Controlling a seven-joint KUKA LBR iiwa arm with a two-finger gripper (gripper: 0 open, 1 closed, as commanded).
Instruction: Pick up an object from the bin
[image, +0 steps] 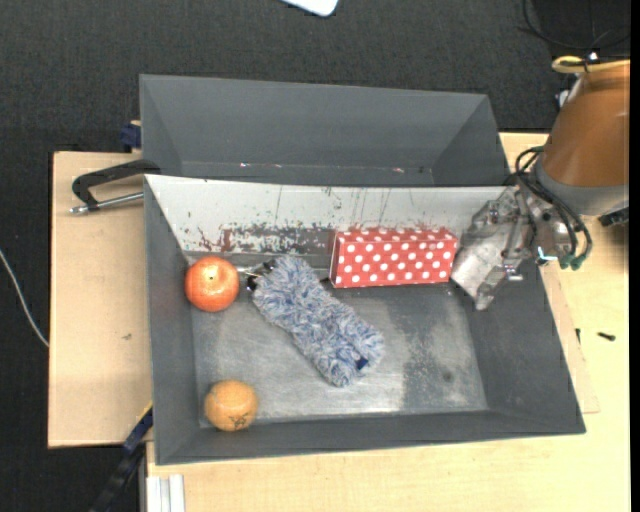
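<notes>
Orange round fruit (231, 405) lies lower left of the red white-dotted box (392, 257), at whose right end the gripper (483, 268) hangs, perhaps touching, apart or together I cannot tell; nothing looks picked yet, so next it should centre over that box and descend.

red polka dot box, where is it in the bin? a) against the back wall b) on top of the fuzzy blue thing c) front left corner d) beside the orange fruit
A: the red polka-dot box lies lengthwise against the bin's back wall.
</notes>
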